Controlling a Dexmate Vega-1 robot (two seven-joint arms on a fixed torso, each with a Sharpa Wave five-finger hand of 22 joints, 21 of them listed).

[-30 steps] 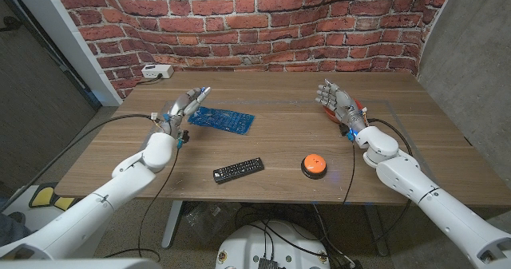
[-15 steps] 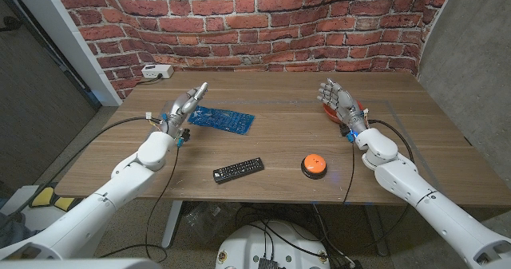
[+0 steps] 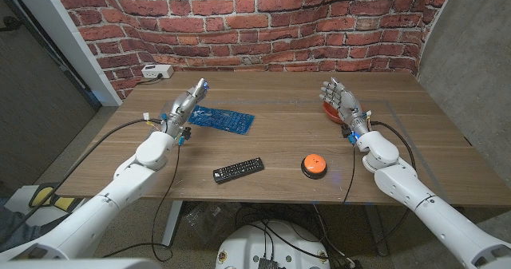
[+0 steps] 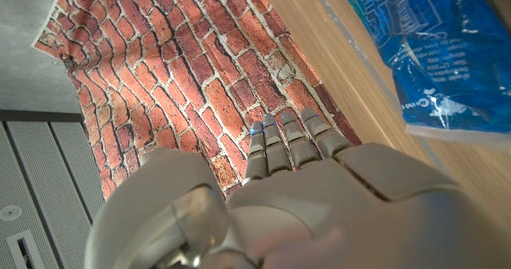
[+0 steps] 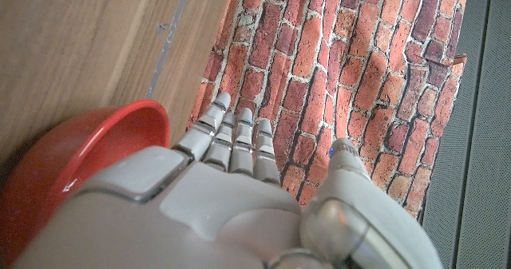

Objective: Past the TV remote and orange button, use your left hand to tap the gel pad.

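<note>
One risk: the left hand (image 3: 183, 105), fingers straight and empty (beside the gel pad (image 3: 221, 119)), taps bare tabletop (image 3: 279, 141) instead.

The left hand (image 3: 183, 107), fingers straight and empty, is raised just at the 9 o'clock end of the blue gel pad (image 3: 221, 118), with nothing between them. The TV remote (image 3: 238, 170) lies at 6 o'clock from the pad, and the orange button (image 3: 314, 164) at about 4 o'clock, both near the table's front edge and well apart from the pad. Bare table (image 3: 279, 109) stretches from the pad toward 3 o'clock up to the right hand (image 3: 341, 103), which stands open beside a red bowl (image 5: 76, 161). A white box (image 3: 156, 71) sits in the far corner at 11 o'clock.
</note>
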